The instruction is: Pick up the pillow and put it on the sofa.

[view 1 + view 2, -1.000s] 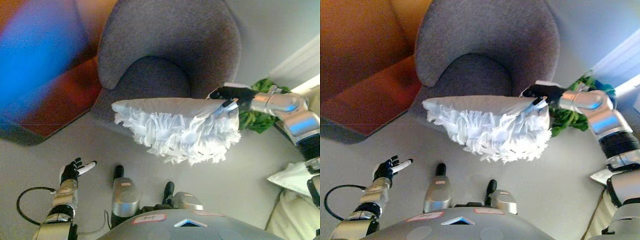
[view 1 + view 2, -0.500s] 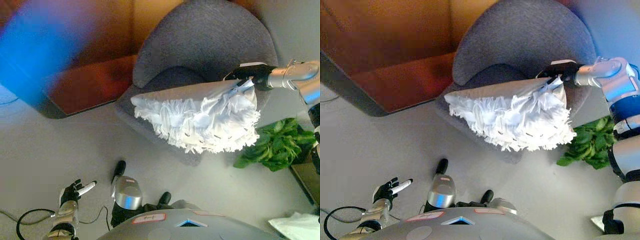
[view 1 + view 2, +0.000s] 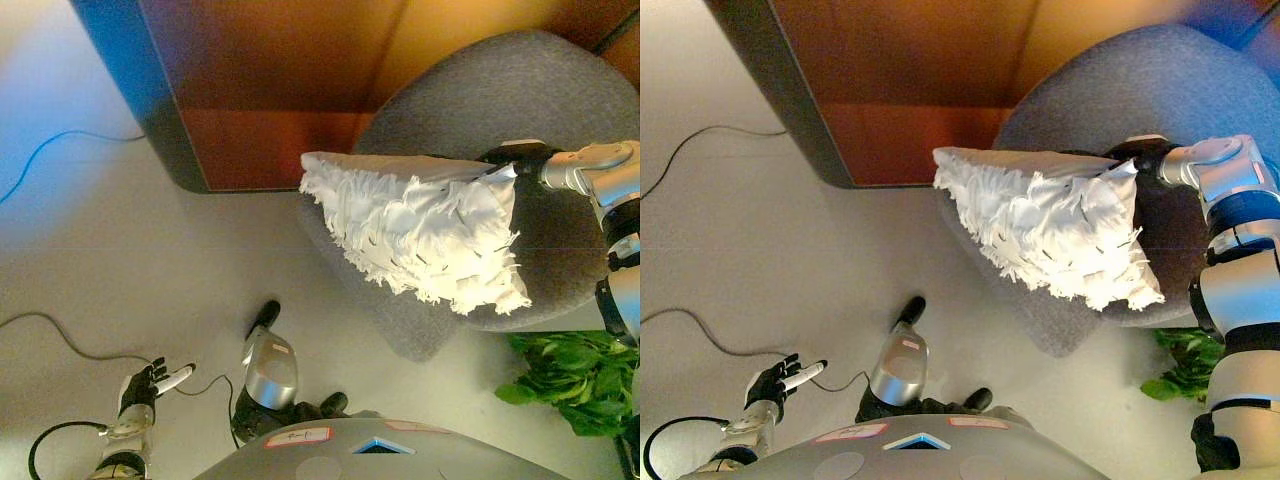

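A white pillow (image 3: pixel 420 225) with a shaggy, fringed face hangs in the air in front of a grey round sofa chair (image 3: pixel 480 95). My right hand (image 3: pixel 512 158) is shut on the pillow's upper right corner and holds it up over the chair's dark seat (image 3: pixel 560 245). The pillow's lower edge droops toward the seat's front rim. My left hand (image 3: pixel 148 380) shows at the lower left, low above the floor, with its fingers spread and nothing in it.
A brown wooden cabinet (image 3: pixel 270 90) with a dark edge stands behind and left of the chair. A green leafy plant (image 3: pixel 570 375) sits on the floor at the lower right. A thin cable (image 3: pixel 60 150) runs across the pale floor on the left.
The whole view has swung left, so the chair and the plant now sit further right. The pillow stays in my right hand and now hangs tilted over the seat. My left hand has moved, its fingers still spread.
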Motion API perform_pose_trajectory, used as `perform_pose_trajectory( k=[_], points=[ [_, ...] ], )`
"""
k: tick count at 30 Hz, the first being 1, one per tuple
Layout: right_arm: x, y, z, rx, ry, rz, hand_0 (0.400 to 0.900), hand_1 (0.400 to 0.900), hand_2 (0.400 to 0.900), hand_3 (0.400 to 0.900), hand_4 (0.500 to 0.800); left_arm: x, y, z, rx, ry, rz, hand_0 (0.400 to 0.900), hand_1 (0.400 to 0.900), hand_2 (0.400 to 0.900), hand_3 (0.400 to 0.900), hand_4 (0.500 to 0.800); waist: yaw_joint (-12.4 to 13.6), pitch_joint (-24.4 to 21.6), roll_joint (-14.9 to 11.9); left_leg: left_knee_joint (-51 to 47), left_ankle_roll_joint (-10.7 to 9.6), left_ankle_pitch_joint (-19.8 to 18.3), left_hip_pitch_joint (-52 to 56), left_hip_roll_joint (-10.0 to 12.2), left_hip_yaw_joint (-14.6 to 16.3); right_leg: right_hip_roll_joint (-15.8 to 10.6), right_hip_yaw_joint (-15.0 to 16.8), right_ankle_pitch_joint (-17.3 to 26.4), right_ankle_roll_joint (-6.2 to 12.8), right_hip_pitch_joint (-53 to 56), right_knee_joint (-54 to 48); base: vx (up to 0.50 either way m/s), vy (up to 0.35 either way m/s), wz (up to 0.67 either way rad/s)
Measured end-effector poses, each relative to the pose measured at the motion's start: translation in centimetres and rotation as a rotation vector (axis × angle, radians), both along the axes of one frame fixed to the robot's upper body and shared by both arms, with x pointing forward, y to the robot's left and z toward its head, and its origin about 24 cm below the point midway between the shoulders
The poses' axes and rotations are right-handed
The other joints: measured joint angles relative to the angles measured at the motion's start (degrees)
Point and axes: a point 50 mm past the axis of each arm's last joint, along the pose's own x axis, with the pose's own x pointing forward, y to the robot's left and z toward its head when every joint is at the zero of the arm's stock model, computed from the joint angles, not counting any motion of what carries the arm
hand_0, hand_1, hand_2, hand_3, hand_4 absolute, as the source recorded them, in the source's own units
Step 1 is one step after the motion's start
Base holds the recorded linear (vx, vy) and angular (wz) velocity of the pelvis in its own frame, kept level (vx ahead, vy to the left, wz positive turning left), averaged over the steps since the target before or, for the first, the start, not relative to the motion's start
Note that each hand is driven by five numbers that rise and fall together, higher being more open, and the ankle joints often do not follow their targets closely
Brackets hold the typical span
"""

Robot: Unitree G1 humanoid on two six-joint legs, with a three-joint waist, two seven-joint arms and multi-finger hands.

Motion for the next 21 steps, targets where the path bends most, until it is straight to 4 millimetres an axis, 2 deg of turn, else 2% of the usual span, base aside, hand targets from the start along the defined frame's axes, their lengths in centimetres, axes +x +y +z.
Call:
perform_pose_trajectory(
  k=[6, 11, 18, 21],
  points=[
    [0.5, -0.2, 1.4, 0.095, -0.118, -0.08, 0.4, 0.4, 0.4, 0.4, 0.5, 0.1, 0.1, 0.1, 0.002, -0.014, -0.035, 0.9, 0.9, 0.9, 0.9, 0.8, 1.71, 3.13, 1.71, 0.83, -0.18, 0.09, -2.2, 0.02, -1.47, 0.34, -1.01, -0.06, -0.2, -1.28, 0.46, 0.0, -0.073, 0.06],
    [0.7, -0.8, 2.7, 0.138, -0.208, -0.159, 0.4, 0.4, 0.4, 0.4, 0.5, 1.0, 0.2, 0.5, 0.016, -0.064, -0.058, 0.9, 0.9, 0.9, 0.9, 0.8, 1.76, 6.03, 2.3, 1.47, -0.08, 0.27, -3.68, -0.09, -1.98, 0.29, -0.39, -0.28, -0.29, -2.72, 1.35, -0.06, -0.063, -0.06],
    [-0.3, -4.4, 5.3, 0.095, -0.327, -0.441, 0.4, 0.4, 0.4, 0.4, 0.5, 3.7, -0.3, 1.2, -0.006, -0.158, -0.09, 0.9, 0.9, 0.9, 0.9, 0.8, 1.37, 8.87, 5.55, 1.36, 0.43, 0.87, -4.22, -0.16, -1.04, -0.77, 2.0, -0.44, -0.21, -4.84, 3.61, -0.08, -0.001, -0.13],
    [-1.0, -5.8, 5.6, 0.065, -0.337, -0.534, 0.4, 0.4, 0.4, 0.4, 0.5, 3.9, -0.2, 1.4, -0.012, -0.18, -0.071, 0.9, 0.9, 0.9, 0.9, 0.8, -0.42, 9.18, 6.07, 1.21, 1.14, 1.32, -4.13, -0.6, -0.42, -1.34, 3.49, -0.42, -0.18, -5.24, 3.78, -0.03, 0.006, -0.14]
  ],
)
